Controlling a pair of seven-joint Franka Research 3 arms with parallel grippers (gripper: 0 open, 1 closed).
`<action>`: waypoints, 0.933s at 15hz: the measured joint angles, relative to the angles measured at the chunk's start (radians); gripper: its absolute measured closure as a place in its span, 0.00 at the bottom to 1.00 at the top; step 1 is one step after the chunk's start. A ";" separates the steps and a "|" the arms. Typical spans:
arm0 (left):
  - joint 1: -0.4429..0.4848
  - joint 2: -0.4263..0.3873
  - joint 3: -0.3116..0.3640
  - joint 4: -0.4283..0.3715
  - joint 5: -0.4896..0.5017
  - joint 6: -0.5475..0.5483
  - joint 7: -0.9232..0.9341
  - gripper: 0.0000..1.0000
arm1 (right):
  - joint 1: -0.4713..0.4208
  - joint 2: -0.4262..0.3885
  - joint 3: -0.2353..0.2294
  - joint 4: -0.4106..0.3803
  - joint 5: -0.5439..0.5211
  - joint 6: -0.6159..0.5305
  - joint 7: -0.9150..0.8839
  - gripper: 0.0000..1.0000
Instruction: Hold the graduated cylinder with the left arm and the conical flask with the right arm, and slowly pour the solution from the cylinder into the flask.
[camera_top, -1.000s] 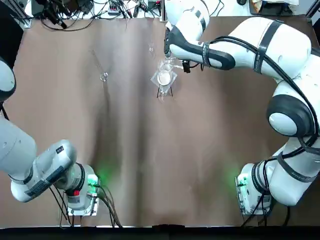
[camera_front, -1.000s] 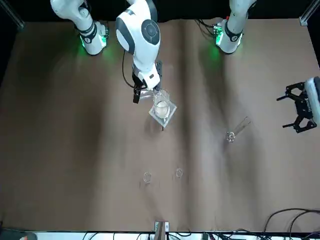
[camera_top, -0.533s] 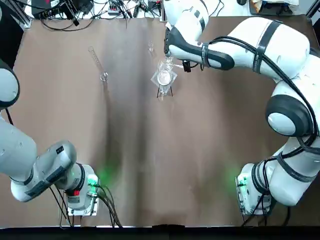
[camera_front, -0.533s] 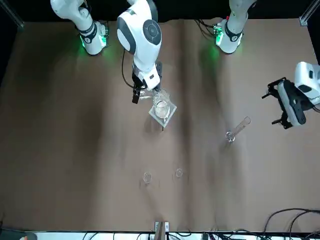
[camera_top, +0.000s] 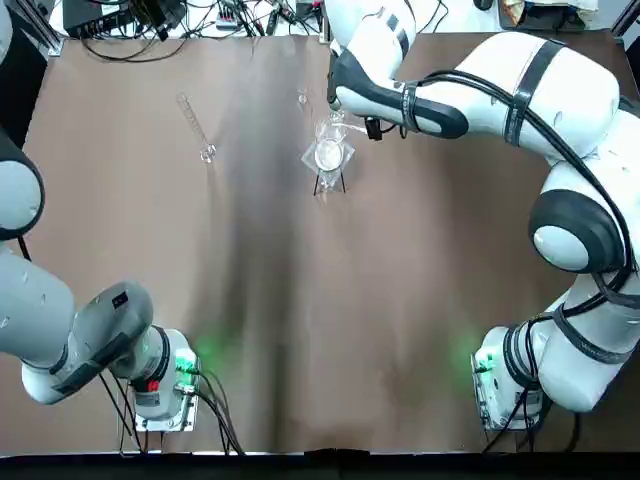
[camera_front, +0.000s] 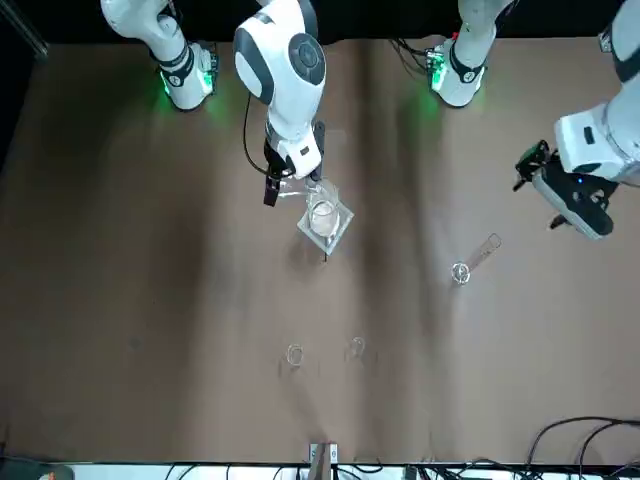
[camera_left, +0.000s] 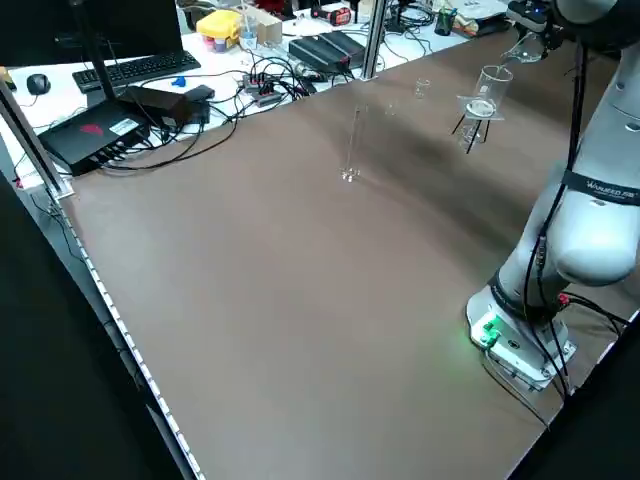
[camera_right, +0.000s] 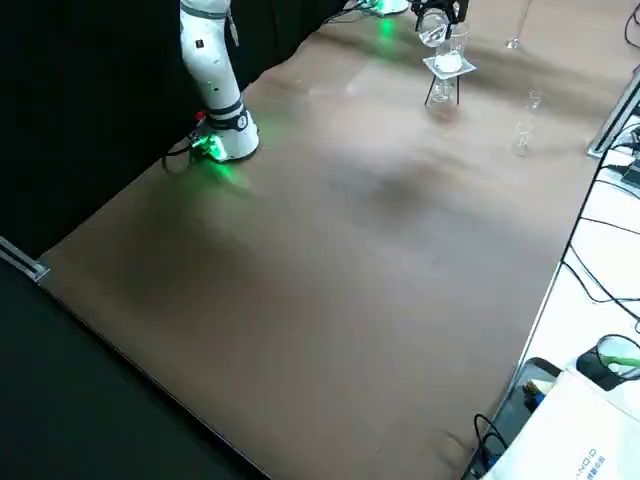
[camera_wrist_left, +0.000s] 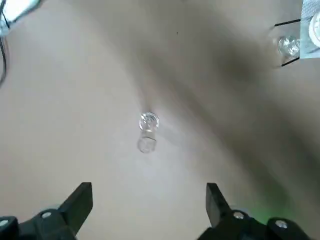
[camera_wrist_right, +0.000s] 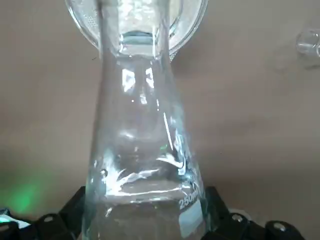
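Left pincer (camera_wrist_left: 145, 202), wide open and empty, has swung in over the graduated cylinder (camera_top: 196, 128), standing at 10 o'clock. Right pincer (camera_wrist_right: 150, 200) grips the conical flask (camera_wrist_right: 142, 135) at 12. We grab the cylinder next.

- conical flask (camera_wrist_right: 142, 150) sits between the right gripper (camera_wrist_right: 145, 220) fingers, neck pointing away from the jaws
- glass vessel on tripod (camera_top: 328, 156) just beyond the flask mouth
- graduated cylinder (camera_wrist_left: 148, 131) stands upright under the spread left gripper (camera_wrist_left: 149, 205), apart
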 joint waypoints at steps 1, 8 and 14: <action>0.000 -0.007 -0.012 -0.001 0.002 -0.017 -0.049 0.00 | 0.001 0.001 0.000 0.000 -0.001 0.000 0.003 0.04; 0.006 -0.017 -0.020 -0.016 0.036 -0.081 -0.338 0.00 | 0.013 0.004 0.000 0.003 -0.037 -0.007 0.021 0.04; -0.061 -0.014 -0.023 -0.022 0.152 -0.081 -0.469 0.00 | 0.029 0.016 0.000 0.007 -0.071 -0.022 0.041 0.04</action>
